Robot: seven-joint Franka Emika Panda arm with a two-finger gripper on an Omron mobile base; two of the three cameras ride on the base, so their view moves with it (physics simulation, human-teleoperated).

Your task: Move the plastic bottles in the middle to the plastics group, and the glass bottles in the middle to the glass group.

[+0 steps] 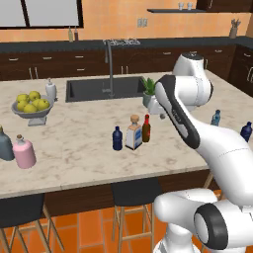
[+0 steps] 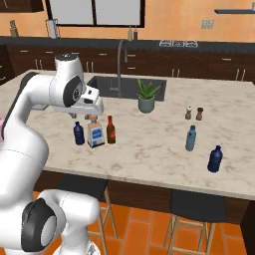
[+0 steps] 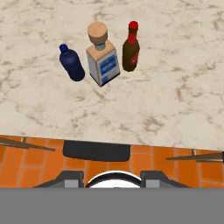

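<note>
Three bottles stand in a row mid-counter: a small navy plastic bottle (image 1: 117, 139) (image 2: 78, 133) (image 3: 71, 64), a square clear glass bottle with a cork top (image 1: 134, 133) (image 2: 95, 133) (image 3: 103, 61) and a slim dark-brown glass bottle with a red cap (image 1: 146, 129) (image 2: 110, 130) (image 3: 131, 49). The plastics group, a teal bottle (image 2: 191, 138) (image 1: 216, 117) and a dark blue bottle (image 2: 214, 159) (image 1: 246, 131), is at the right. At the left stands the glass group, a pink bottle (image 1: 23, 152) and a grey-blue one (image 1: 5, 144). My gripper (image 2: 92, 113) (image 3: 112, 178) hangs open and empty above the row.
A fruit bowl (image 1: 32, 105) and a white bottle (image 1: 50, 90) sit at the back left. The sink (image 1: 104, 89) with its tap, a potted plant (image 2: 147, 96) and two shakers (image 2: 193, 113) lie behind the row. Stools (image 3: 96, 151) stand under the counter's front edge.
</note>
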